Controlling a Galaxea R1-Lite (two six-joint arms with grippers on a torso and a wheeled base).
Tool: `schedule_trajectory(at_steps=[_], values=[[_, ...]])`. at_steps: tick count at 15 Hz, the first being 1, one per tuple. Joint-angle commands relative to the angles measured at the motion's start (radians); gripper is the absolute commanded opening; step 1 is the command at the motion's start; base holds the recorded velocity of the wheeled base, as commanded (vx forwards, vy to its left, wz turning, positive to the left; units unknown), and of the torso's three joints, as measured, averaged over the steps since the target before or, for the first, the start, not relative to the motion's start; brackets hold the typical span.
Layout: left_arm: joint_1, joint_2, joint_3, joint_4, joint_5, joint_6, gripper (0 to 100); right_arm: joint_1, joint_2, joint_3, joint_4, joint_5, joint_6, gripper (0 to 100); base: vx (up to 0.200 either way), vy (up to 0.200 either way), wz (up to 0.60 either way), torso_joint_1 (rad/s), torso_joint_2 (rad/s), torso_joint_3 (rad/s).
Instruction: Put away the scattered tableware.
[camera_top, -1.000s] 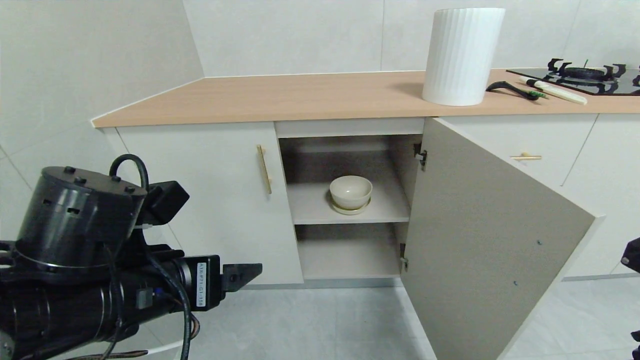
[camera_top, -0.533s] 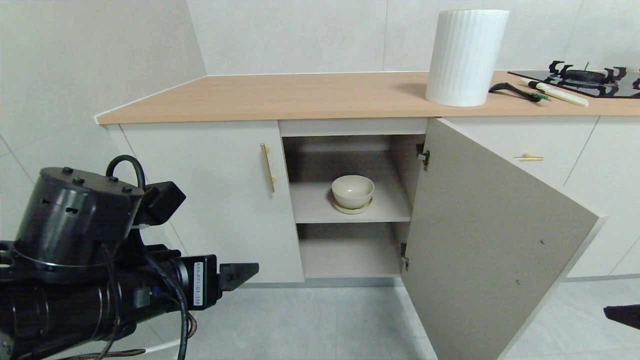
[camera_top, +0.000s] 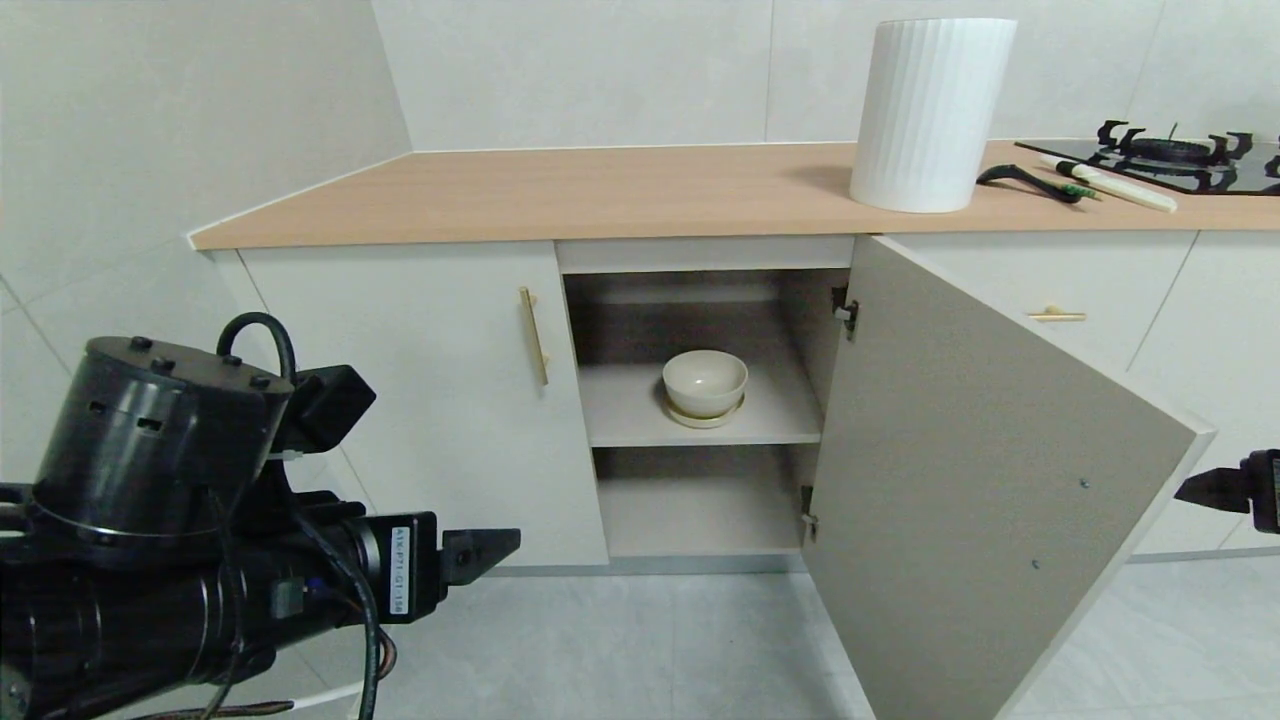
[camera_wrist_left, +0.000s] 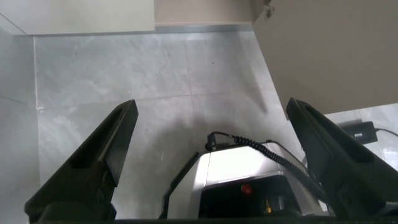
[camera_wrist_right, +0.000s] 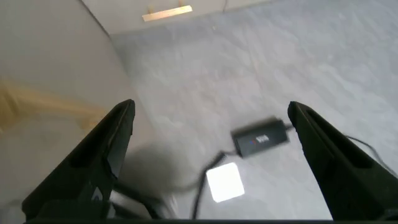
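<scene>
A beige bowl (camera_top: 704, 380) sits on a small plate (camera_top: 703, 417) on the middle shelf of the open cabinet (camera_top: 700, 430). The cabinet door (camera_top: 980, 480) stands swung out to the right. My left gripper (camera_top: 488, 549) hangs low at the left, in front of the shut left door, pointing toward the cabinet. In the left wrist view it (camera_wrist_left: 211, 162) is open over the floor, with nothing between its fingers. My right gripper (camera_top: 1208, 488) is at the right edge, just past the door's outer edge. In the right wrist view it (camera_wrist_right: 211, 155) is open and holds nothing.
On the wooden counter (camera_top: 600, 190) stand a tall white ribbed cylinder (camera_top: 930, 112), a black-handled utensil (camera_top: 1025, 180) and a white utensil (camera_top: 1115, 185) beside the gas hob (camera_top: 1170, 150). The shut left door has a gold handle (camera_top: 533, 335). A black box with a cable (camera_wrist_right: 261, 137) lies on the tiled floor.
My right gripper has moved, mostly level, to just past the door's outer edge. The head view shifted slightly. My left arm has not moved.
</scene>
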Motion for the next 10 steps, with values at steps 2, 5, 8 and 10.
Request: schedule_trajectory(at_steps=[2,5,8,10], values=[[0.000,0.002,0.000,0.000,0.000,-0.001,100,-0.002,0.069,0.012,-0.011,0.003,0.012,100,0.000,0.000,0.00,0.000,0.00,0.000],[0.000,0.002,0.000,0.000,0.000,-0.001,100,0.024,0.102,0.012,-0.028,0.014,0.060,100,0.000,0.000,0.00,0.000,0.00,0.000],[0.000,0.002,0.000,0.000,0.000,-0.001,100,0.064,0.125,0.016,-0.054,0.014,0.104,100,0.000,0.000,0.00,0.000,0.00,0.000],[0.000,0.002,0.000,0.000,0.000,-0.001,100,0.090,0.126,0.013,-0.054,0.014,0.135,100,0.000,0.000,0.00,0.000,0.00,0.000]])
